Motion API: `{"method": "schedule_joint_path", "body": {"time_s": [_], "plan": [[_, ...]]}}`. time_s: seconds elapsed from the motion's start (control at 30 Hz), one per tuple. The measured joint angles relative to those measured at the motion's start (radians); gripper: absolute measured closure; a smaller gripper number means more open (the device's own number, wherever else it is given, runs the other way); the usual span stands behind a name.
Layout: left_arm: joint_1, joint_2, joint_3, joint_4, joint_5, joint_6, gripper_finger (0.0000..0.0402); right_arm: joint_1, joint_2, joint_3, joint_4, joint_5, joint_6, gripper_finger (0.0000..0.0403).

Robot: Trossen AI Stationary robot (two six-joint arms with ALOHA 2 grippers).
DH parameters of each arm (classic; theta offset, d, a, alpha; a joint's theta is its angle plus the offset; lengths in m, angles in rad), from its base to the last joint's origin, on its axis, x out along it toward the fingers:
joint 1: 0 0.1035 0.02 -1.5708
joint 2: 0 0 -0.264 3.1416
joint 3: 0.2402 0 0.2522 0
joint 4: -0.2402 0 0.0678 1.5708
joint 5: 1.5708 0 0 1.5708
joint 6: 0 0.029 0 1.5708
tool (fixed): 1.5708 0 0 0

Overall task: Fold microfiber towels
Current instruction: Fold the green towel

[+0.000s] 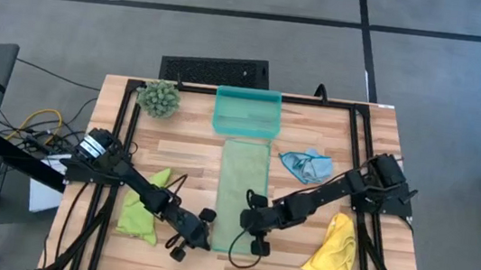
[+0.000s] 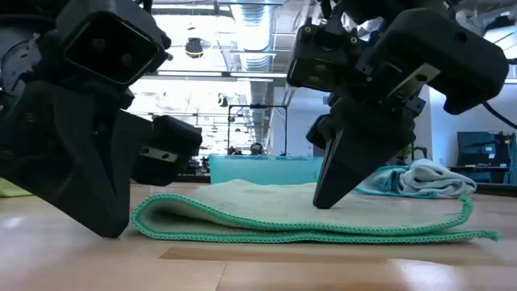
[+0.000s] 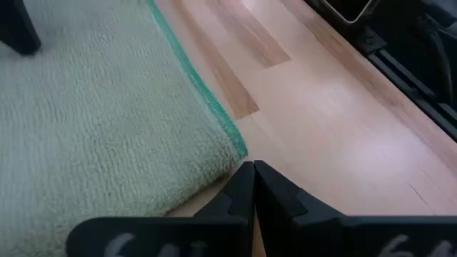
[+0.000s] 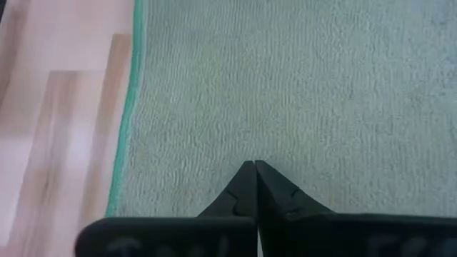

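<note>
Both pairs of jaws are pressed fully together, and neither holds any cloth. On the right gripper the joined tips point steeply down onto the top of the pale sage green towel, near its front end; the right arm reaches in from the table's right edge, bent low toward the middle. The left gripper rests its closed tips on bare wood just beside the towel's front left corner, its arm stretched diagonally from the left edge across the lime green towel.

The sage towel lies folded in a long strip down the table's centre, its teal-stitched edges doubled at the front, its far end close to the teal tray at the back edge. The light blue towel sits crumpled right of centre, the yellow towel near the front right corner. A spiky plant ball stands at the back left.
</note>
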Motion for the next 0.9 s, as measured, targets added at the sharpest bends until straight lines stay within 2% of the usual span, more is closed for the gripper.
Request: {"method": "schedule_joint_path", "body": {"time_s": [0.17, 0.37, 0.6, 0.77, 0.9], "plan": [[0.003, -0.035, 0.002, -0.022, -0.011, 0.002, 0.0401, 0.01, -0.001, 0.001, -0.013, -0.001, 0.007, 0.0383], [0.006, -0.067, 0.015, 0.05, -0.134, 0.053, 0.0401, 0.033, -0.015, 0.002, 0.039, -0.002, 0.002, 0.039], [0.029, 0.026, 0.027, 0.043, 0.028, 0.016, 0.0401, 0.012, -0.007, 0.0, 0.022, 0.021, 0.013, 0.0384], [0.028, 0.004, 0.028, -0.005, 0.014, 0.012, 0.0401, 0.007, -0.026, 0.0, -0.043, 0.031, 0.014, 0.039], [0.028, -0.027, 0.03, -0.002, 0.01, 0.012, 0.0401, 0.006, -0.06, 0.002, -0.043, 0.112, 0.024, 0.039]]}}
